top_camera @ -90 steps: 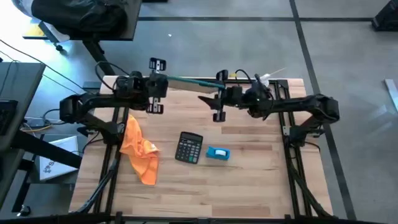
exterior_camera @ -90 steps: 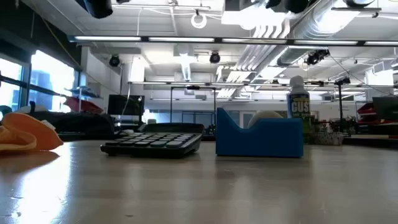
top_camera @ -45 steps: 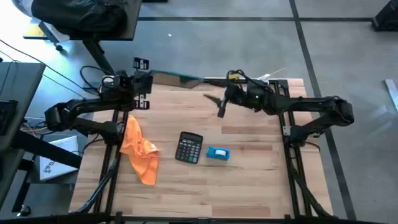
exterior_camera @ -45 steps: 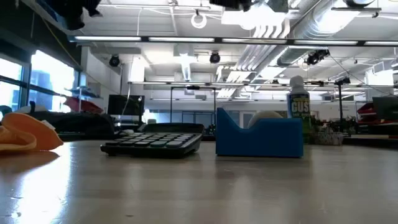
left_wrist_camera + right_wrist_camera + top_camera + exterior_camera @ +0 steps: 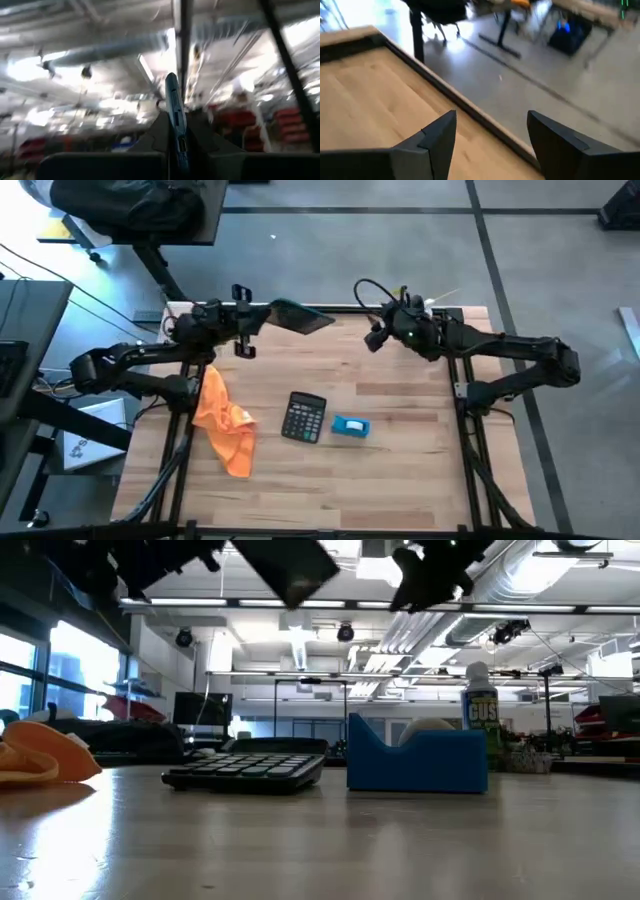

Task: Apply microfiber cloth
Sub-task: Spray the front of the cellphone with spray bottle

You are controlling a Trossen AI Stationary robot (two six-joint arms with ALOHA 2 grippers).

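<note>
Microfiber cloth [image 5: 224, 422]: bright orange, crumpled, lying on the left part of the wooden tabletop [image 5: 400, 470]. Long axis runs from the far-left edge toward the near middle; narrower end points toward the near edge. Low view shows only a folded corner of it at the left border. Nothing touches it.

Just right of the cloth: black calculator [image 5: 304, 418], then a small blue tape dispenser with a white roll. Low view shows a can [image 5: 481, 703] behind the dispenser, label partly readable as "GUS".

Left tool [image 5: 242, 320]: raised over the far-left edge of the tabletop, pinching a flat teal slab [image 5: 300, 315] that sticks out toward the middle.

Right tool [image 5: 378, 338]: raised over the far edge, fingers spread, holding nothing.
</note>
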